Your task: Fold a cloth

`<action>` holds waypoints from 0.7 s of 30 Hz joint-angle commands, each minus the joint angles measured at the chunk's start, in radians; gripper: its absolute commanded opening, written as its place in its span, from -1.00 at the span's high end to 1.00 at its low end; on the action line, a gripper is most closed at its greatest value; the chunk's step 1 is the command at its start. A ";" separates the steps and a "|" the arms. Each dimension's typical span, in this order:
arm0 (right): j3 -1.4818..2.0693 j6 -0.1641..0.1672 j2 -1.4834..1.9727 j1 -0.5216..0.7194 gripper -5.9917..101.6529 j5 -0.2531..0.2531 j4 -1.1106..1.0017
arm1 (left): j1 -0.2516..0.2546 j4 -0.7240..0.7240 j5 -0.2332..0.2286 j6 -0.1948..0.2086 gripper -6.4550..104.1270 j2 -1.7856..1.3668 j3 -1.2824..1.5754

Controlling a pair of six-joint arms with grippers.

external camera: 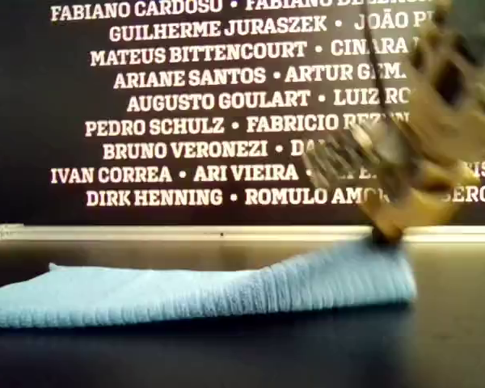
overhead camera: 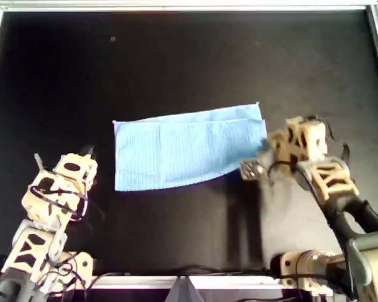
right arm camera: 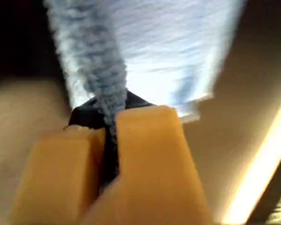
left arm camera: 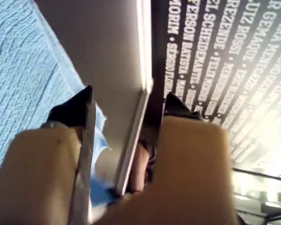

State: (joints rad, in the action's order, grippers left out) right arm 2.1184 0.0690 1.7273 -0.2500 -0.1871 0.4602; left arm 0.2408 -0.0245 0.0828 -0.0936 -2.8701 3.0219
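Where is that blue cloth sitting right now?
In the overhead view the cloth lies mid-table, with my second gripper pinching its right edge.

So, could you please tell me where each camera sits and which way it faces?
Overhead view: above the table, facing straight down on the cloth; my first gripper and my second gripper both show.
Exterior view: low at table level, facing the lettered wall across the cloth; my second gripper shows, blurred.
First wrist view: on my first gripper, facing along its open fingers past the cloth's edge to the wall.
Second wrist view: on my second gripper, facing the cloth pinched in its fingers.
Shared: all four see the cloth.
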 commanded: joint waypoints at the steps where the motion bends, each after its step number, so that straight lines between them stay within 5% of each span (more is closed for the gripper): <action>1: -0.160 0.000 0.015 -0.101 0.86 -0.012 -0.025 | -0.021 0.000 0.002 -0.008 -0.06 -0.028 -0.014; 8: -0.414 0.000 -0.218 -0.344 0.86 -0.011 -0.025 | -0.021 0.000 0.002 -0.002 -0.06 -0.029 -0.014; 21: -1.089 0.000 -0.687 -0.574 0.86 -0.011 -0.025 | -0.021 0.000 0.002 -0.006 -0.06 -0.029 -0.014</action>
State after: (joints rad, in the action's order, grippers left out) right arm 1.2180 0.0736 1.0538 -0.7777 -0.1887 0.4602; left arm 0.2408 -0.0245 0.0828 -0.0936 -2.8701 3.0219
